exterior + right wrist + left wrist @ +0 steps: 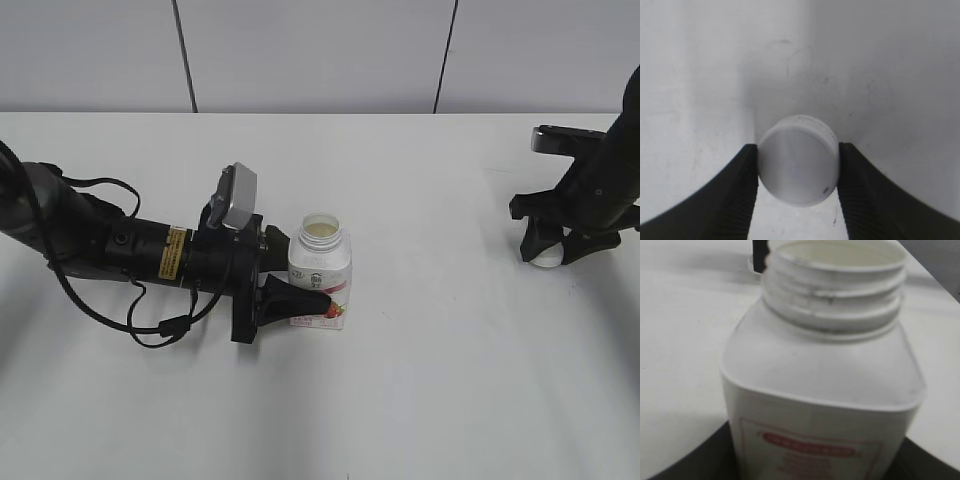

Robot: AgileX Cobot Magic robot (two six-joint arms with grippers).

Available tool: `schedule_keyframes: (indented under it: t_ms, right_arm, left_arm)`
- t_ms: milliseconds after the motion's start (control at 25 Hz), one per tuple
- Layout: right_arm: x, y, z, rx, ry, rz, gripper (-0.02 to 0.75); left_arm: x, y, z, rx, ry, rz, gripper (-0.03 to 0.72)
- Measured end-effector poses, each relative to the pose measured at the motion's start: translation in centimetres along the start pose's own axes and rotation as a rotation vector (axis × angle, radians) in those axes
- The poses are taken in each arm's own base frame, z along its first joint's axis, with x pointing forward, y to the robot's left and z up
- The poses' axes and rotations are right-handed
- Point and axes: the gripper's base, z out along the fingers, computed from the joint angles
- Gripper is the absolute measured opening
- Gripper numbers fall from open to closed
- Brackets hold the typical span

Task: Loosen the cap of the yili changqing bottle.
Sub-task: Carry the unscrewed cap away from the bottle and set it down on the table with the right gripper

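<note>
The yili changqing bottle [320, 275] stands upright at the table's middle, white with a pink-red label, its wide threaded neck open with no cap on it. My left gripper [290, 285] is shut on the bottle's lower body; the left wrist view shows the bottle [825, 370] close up between the dark fingers. The white round cap [547, 260] is at the far right of the table, held between the fingers of my right gripper [552, 252] just above or on the table. In the right wrist view the cap [798, 160] sits squeezed between both black fingers.
The white table [430, 400] extends all around. The left arm's black body and cables [110, 250] lie across the left side of the table. A grey panelled wall [320, 50] stands behind the table's far edge.
</note>
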Motion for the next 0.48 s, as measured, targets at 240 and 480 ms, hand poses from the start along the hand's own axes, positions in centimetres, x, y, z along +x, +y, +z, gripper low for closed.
schedule_keyframes:
  t_ms: [240,480]
  right_arm:
    - [0.02,-0.01,0.05,0.0,0.001,0.001,0.388]
    - [0.02,-0.01,0.05,0.0,0.001,0.001,0.407]
  left_arm:
    - [0.0,0.0,0.0,0.0,0.0,0.0,0.399]
    - [0.0,0.0,0.0,0.0,0.0,0.0,0.398]
